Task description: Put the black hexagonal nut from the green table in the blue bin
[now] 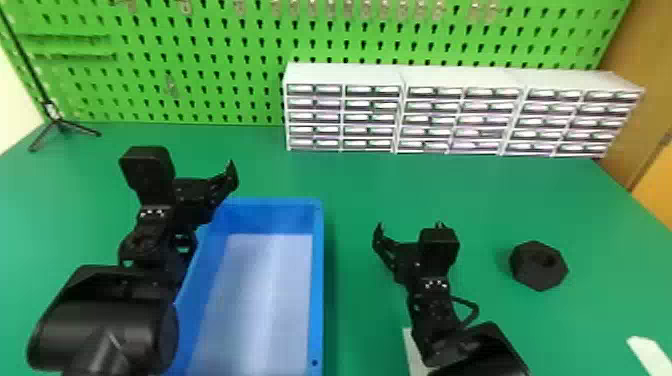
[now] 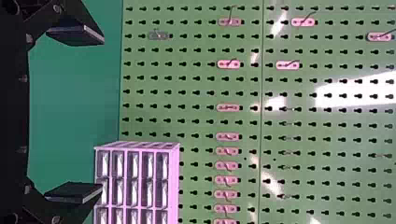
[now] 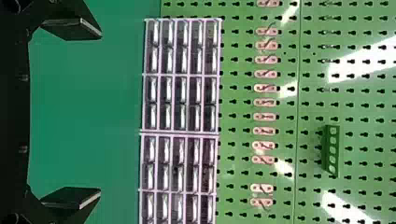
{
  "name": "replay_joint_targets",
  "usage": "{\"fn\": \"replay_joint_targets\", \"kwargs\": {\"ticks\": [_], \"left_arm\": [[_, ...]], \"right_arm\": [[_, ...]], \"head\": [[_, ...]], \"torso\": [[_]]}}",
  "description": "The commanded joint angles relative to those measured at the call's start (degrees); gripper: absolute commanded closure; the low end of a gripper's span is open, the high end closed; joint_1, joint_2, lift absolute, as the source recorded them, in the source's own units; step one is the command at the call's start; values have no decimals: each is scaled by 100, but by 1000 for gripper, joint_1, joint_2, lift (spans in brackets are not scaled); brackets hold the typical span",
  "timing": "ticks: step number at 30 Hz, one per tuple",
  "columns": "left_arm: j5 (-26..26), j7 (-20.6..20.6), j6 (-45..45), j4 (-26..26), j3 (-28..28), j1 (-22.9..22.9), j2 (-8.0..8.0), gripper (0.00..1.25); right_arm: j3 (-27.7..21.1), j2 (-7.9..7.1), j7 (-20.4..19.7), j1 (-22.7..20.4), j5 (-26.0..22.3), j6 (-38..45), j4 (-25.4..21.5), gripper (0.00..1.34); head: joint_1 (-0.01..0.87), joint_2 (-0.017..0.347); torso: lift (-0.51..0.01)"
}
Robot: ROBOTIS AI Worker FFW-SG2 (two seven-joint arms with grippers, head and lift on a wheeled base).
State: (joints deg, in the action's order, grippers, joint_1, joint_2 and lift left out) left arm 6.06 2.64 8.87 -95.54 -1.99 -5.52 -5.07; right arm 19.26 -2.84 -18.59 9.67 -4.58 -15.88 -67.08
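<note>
Standing beyond blue bin (image 1: 317, 280): white drawers (image 1: 345, 117)

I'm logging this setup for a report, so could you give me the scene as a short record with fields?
Nut: black, hexagonal, on the green table, right of the right arm
Bin: blue, between the two arms
Left arm: at the bin's left side, jaws open and apart
Right arm: between bin and nut, jaws open and apart
Background: drawer cabinets before a green pegboard
Task status: nut outside the bin
</note>
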Motion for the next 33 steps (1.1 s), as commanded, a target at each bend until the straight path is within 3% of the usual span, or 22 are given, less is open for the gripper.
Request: {"fn": "replay_joint_targets", "kwargs": {"ticks": [1,18,33], "left_arm": [[0,0,0,0,23,16,-2,170],[9,0,0,-9,67,34,-2,170],[-17,0,0,-53,155,69,-11,170]], "right_arm": [[-89,-24,-4,-61,1,-11,-42,117],[-783,-323,22,-483,-131,332,-675,117],[-1794,-402,620,-1116,-60,1052,-1369,117]], "head": [[683,28],[683,28],[683,28]], "torso": [[-96],[-96],[-96]]}}
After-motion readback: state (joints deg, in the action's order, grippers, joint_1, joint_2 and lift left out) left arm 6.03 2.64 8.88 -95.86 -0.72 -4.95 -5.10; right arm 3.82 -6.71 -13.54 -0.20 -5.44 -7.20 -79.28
